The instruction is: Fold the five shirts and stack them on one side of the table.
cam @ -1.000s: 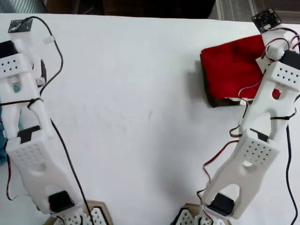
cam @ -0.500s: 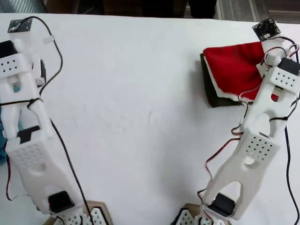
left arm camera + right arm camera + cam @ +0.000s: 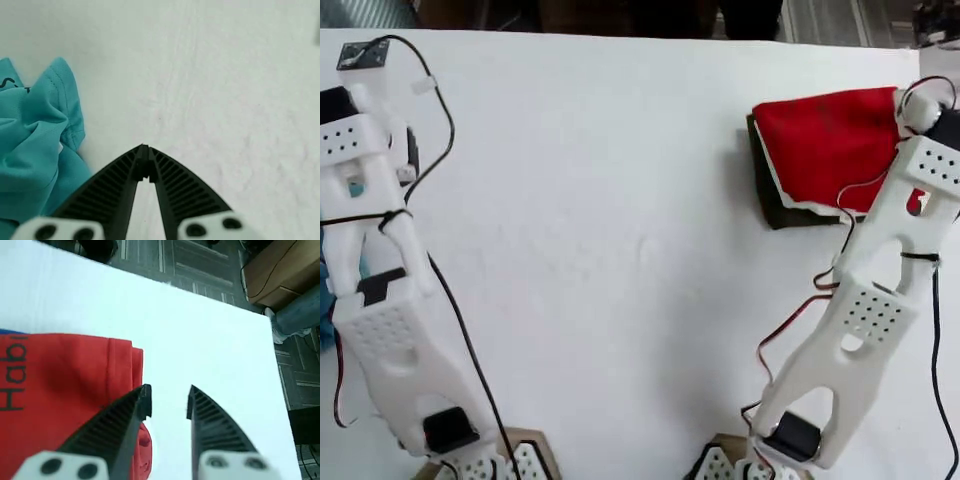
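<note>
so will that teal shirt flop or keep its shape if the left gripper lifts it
Probably flops: the teal shirt lies crumpled in soft folds, so it should drape and hang from one pinch. Likely light, being thin cloth. Pushed, it would probably bunch up rather than slide whole across the table.
</note>
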